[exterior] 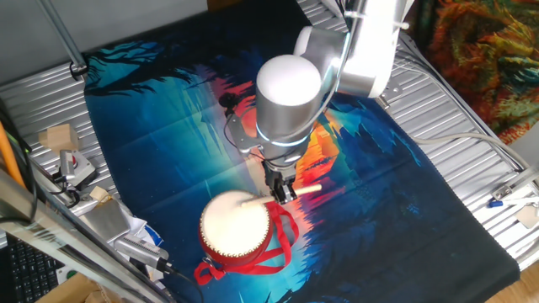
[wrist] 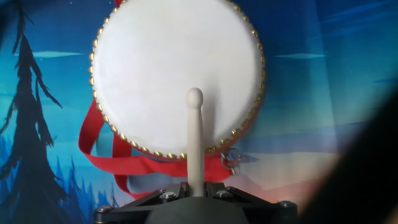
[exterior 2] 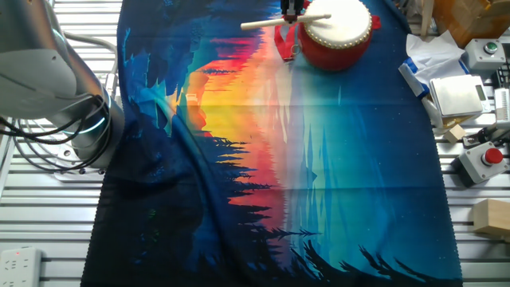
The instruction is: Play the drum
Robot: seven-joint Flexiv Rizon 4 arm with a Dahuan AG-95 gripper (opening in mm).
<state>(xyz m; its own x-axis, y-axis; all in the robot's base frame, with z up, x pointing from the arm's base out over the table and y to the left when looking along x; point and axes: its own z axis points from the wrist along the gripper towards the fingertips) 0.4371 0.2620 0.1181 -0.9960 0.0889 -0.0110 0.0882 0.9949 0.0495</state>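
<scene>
The drum (exterior: 236, 225) is small and round, with a white head, red sides and red ribbon straps, and it stands on the printed cloth. It also shows in the other fixed view (exterior 2: 338, 30) and in the hand view (wrist: 177, 74). My gripper (exterior: 280, 190) is shut on a thin pale wooden stick (wrist: 195, 140). The stick's rounded tip lies over the near part of the drum head. In the other fixed view the stick (exterior 2: 267, 22) sticks out to the left of the drum. I cannot tell whether the tip touches the head.
A blue and orange printed cloth (exterior: 362, 177) covers the metal table. Wooden blocks (exterior: 59, 137), papers and tools lie along the left edge. A red push-button box (exterior 2: 486, 159) and grey boxes (exterior 2: 458, 94) sit at the right in the other fixed view. The arm's base (exterior 2: 56, 104) stands at the left in that view.
</scene>
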